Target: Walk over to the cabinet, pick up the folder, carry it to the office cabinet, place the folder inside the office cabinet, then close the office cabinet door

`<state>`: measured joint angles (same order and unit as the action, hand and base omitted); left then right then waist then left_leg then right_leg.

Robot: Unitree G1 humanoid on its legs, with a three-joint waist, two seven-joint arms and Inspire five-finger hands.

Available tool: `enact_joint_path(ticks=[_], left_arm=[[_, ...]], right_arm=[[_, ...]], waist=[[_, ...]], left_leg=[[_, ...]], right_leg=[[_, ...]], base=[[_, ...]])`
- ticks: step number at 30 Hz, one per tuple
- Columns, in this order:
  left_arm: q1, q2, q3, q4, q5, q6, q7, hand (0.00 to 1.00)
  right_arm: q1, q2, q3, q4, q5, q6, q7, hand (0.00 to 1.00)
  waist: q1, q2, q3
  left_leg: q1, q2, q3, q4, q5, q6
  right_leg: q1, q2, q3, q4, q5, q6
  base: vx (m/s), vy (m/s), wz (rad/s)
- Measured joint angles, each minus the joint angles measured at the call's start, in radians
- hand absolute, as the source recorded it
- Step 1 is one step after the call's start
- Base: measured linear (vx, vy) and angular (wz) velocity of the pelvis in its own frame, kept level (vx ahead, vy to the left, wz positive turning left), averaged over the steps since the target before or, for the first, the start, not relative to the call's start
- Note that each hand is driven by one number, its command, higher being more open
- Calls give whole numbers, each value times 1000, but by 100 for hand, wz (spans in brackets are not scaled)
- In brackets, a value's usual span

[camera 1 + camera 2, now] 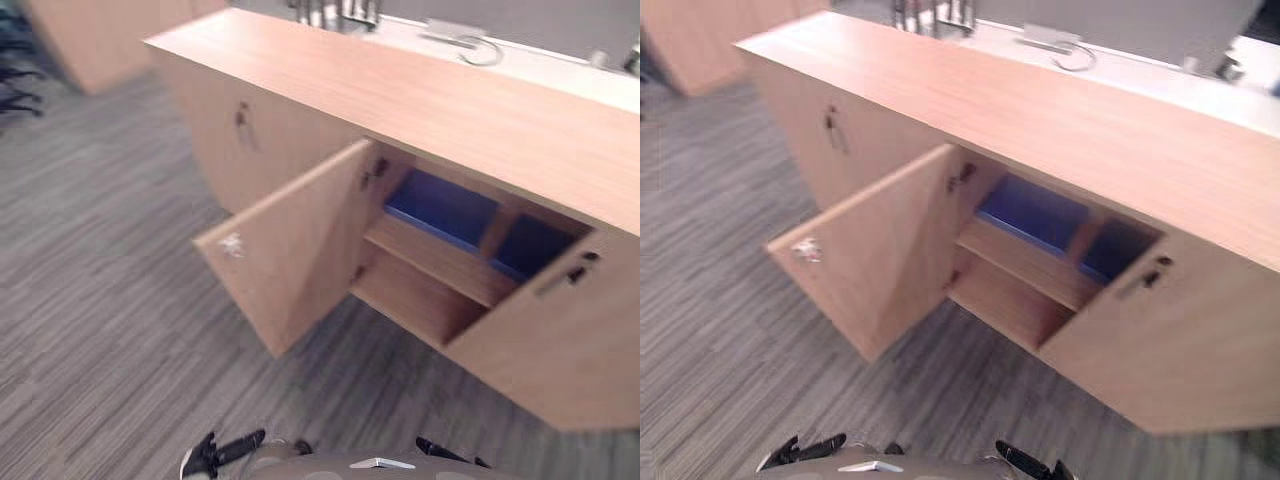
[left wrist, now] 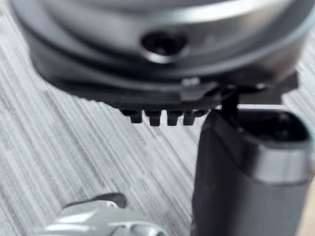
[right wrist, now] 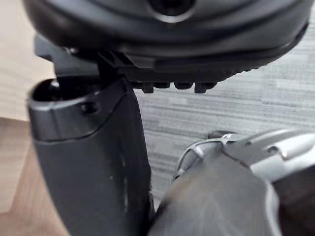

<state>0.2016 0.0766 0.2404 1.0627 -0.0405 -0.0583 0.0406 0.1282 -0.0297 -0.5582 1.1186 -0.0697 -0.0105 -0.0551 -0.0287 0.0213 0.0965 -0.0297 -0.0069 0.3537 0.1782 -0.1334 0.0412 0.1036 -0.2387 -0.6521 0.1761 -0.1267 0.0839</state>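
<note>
No legible text, label or number is showing anywhere. A small white patch [image 1: 232, 244] is sitting on the open cabinet door [image 1: 290, 250], too blurred to read as print.

light wood cabinet [image 1: 420, 110] w/ blue folders [image 1: 440, 208], grey striped floor [image 1: 100, 300]

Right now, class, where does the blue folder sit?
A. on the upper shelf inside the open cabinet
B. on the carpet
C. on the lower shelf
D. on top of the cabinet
A: the blue folder rests on the upper shelf of the cabinet, past its swung-open door.
</note>
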Motion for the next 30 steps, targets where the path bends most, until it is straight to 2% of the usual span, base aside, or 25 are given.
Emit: enact_joint_path(ticks=[3,6,15,25,26,27,28,29,30], left_arm=[[4,2,-38,25,1,-1,-10,100],[4,2,-38,30,3,-1,-16,100],[6,-1,11,50,2,-3,-20,100],[3,-2,11,65,0,-7,-22,100],[1,-2,8,65,0,-9,-22,100],[1,-1,0,64,-1,-11,-21,100],[-1,8,-19,62,0,-15,-20,100],[-3,12,-23,59,0,-16,-20,100],[-12,26,-33,58,0,-16,-19,100]], right_arm=[[-4,-3,-24,15,2,6,0,100],[-9,-4,-23,16,1,6,0,100],[-22,-12,19,29,1,21,-1,100],[-28,-15,32,47,1,21,0,100],[-28,-15,32,46,6,20,0,100],[-26,-14,32,43,21,17,1,100],[-26,-13,43,35,45,11,2,100],[-25,-11,48,34,46,10,2,100],[-23,-8,75,33,45,2,6,100]], waist=[[-2,6,-12],[-4,5,-10],[-2,-5,-2],[-3,-15,3],[-5,-12,8],[-13,-12,11],[-26,-19,11],[-28,-15,11],[-30,-25,16]], left_leg=[[61,-55,-34,-177,94,10],[81,-72,-57,-268,146,13],[91,-77,-76,-269,153,8],[106,-85,-102,-270,159,16],[103,-86,-123,-270,159,17],[103,-87,-149,-270,154,17],[103,-88,-204,-269,157,22],[104,-87,-217,-269,158,24],[101,-87,-271,-269,167,24]], right_leg=[[0,-22,-16,-5,18,17],[0,-21,-41,-18,20,21],[22,-15,-54,-41,20,21],[55,-15,-73,-49,26,29],[50,-16,-44,-9,16,13],[31,-21,35,48,0,-17],[-10,-16,231,144,-23,-56],[-23,-11,280,157,-34,-59],[-42,40,502,189,-80,-65]], base=[[-73,87,38],[-95,7,19],[-67,-16,6],[1,-28,6],[25,-25,46],[61,16,93],[47,46,91],[116,11,124],[86,-44,91]])
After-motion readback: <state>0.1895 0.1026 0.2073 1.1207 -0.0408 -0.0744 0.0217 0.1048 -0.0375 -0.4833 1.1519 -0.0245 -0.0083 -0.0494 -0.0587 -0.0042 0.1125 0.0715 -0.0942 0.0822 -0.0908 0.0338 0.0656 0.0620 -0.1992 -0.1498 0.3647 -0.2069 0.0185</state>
